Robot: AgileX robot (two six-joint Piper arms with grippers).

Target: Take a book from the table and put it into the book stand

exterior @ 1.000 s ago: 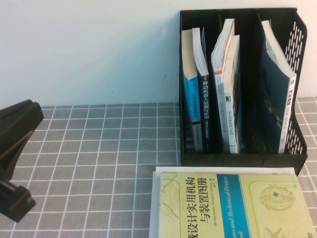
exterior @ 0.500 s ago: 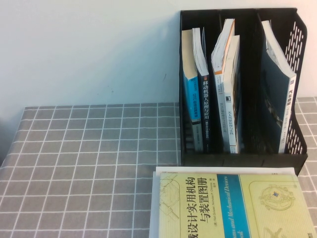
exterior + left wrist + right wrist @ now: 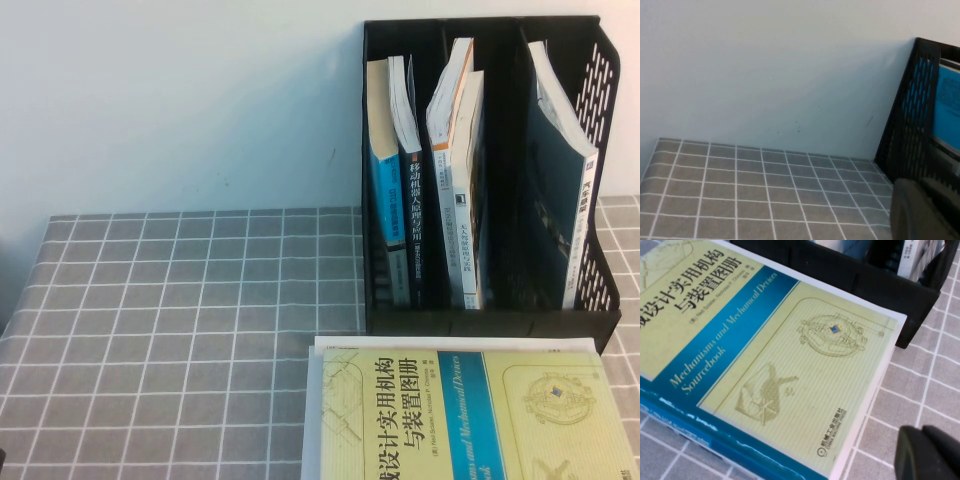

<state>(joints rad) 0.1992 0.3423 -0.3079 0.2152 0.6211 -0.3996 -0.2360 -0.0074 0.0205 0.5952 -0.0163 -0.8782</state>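
- Along the left edge of the high view, where the left arm's dark bulk sat a second ago, I now see only grid cloth; the arm has pulled out of that frame.
- My left gripper (image 3: 926,212) shows only as a dark lump in the lower right of its wrist view, near the perforated side of the book stand (image 3: 480,322). I cannot tell whether it is apart or together, but nothing is visibly in it.
- My right gripper (image 3: 929,454) is a similar dark shape in the lower right of its own view, hovering just off the corner of the yellow-green book (image 3: 470,420). I cannot tell its state either.
- I take the book (image 3: 552,180) to be the dark-covered volume with the white spine leaning in the rightmost compartment, at the upper right of the high view.
- With that book racked and the arm withdrawn, I judge the placement done.
- Other books (image 3: 430,180) stand in the left and middle compartments.
- Underneath, the table (image 3: 180,320) wears flat grey cloth with a white grid; the yellow-green book lies on it at lower right, just before the stand.
- Behind it is a plain pale wall (image 3: 180,100).
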